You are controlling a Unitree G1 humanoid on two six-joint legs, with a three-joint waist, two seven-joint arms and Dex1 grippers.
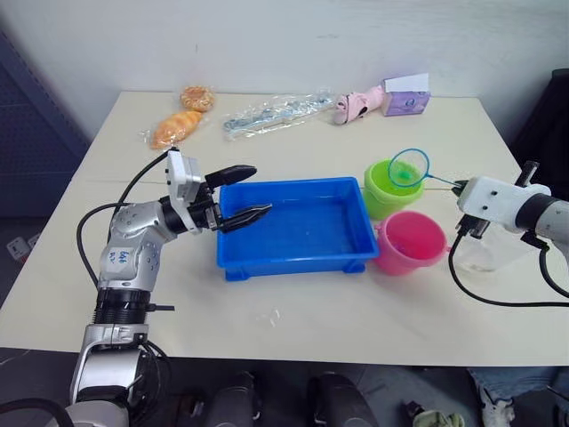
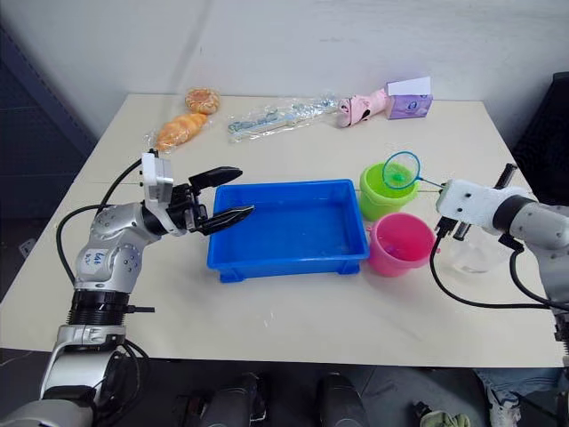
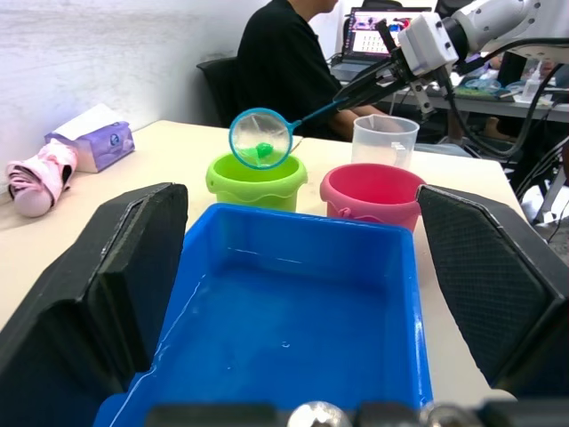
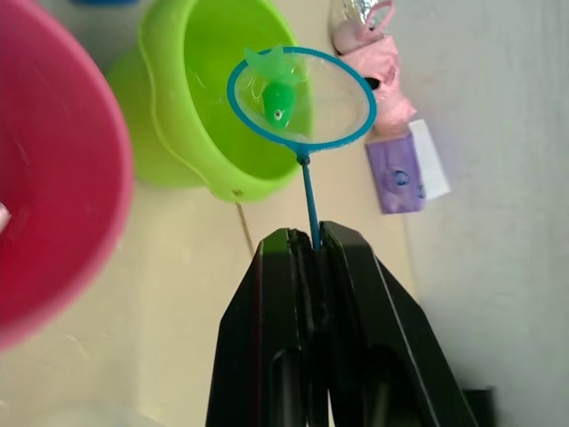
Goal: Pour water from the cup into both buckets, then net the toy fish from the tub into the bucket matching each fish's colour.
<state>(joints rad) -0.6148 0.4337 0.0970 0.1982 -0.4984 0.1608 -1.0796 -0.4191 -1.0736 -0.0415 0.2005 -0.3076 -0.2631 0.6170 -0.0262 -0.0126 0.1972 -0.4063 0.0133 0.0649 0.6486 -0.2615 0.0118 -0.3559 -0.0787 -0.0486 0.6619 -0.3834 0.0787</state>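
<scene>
A green toy fish (image 4: 277, 100) is lying in the mesh of the net (image 4: 302, 98), which is hanging over the lime green bucket (image 1: 384, 189), just beside the pink bucket (image 1: 411, 242). The right gripper (image 4: 313, 253) is pinching the net's thin handle tight between its fingers, with the clear measuring cup (image 3: 384, 140) standing to the right of the pink bucket. The left gripper (image 1: 247, 194) is hovering with fingers spread wide at the blue tub's (image 1: 293, 258) left end.

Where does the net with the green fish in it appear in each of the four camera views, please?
Left eye view: net over the green bucket, right of the blue tub.
Right eye view: net over the same bucket.
Left wrist view: net above the green bucket, beyond the tub.
Right wrist view: net, green fish inside, held by the right gripper.
Shared landmark: the green bucket.
</scene>
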